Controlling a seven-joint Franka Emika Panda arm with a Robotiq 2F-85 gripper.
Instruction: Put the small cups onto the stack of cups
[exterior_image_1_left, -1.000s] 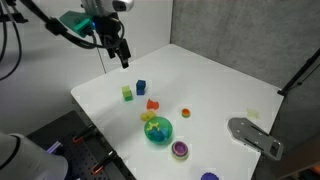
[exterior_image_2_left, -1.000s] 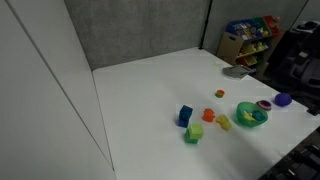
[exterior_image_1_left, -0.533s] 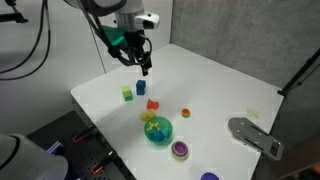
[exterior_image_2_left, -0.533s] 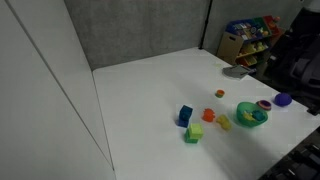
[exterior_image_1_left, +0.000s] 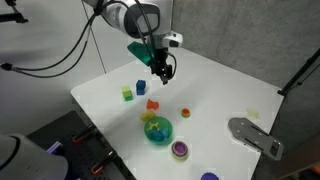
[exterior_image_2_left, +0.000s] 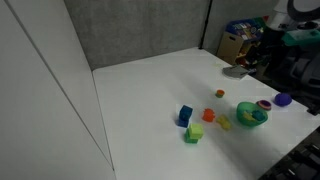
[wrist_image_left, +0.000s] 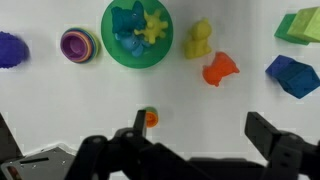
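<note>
The small toys sit apart on the white table (exterior_image_1_left: 220, 90): light green (exterior_image_1_left: 127, 94), blue (exterior_image_1_left: 141, 87), red (exterior_image_1_left: 152, 104) and the round orange one (exterior_image_1_left: 185, 113). The purple stack of cups (exterior_image_1_left: 180, 149) stands near the front edge, next to the teal bowl (exterior_image_1_left: 158, 130). My gripper (exterior_image_1_left: 163, 70) hangs open and empty above the table, behind the red toy and orange cup. The wrist view looks down on the orange cup (wrist_image_left: 150, 118) by one finger of the gripper (wrist_image_left: 203, 135), with the stack (wrist_image_left: 79, 45), red (wrist_image_left: 220, 69) toy, blue (wrist_image_left: 293, 76) block and green (wrist_image_left: 302, 25) block beyond.
The teal bowl (wrist_image_left: 136, 33) holds blue and yellow toys. A yellow toy (wrist_image_left: 199, 40) lies beside it. Another purple piece (wrist_image_left: 10, 48) sits at the table edge near the stack. A grey metal bracket (exterior_image_1_left: 252, 133) is clamped at the table's side.
My arm has swung from the table's back corner toward the middle, and the open gripper now hangs over the area behind the red toy and orange cup. The toys have not moved.
</note>
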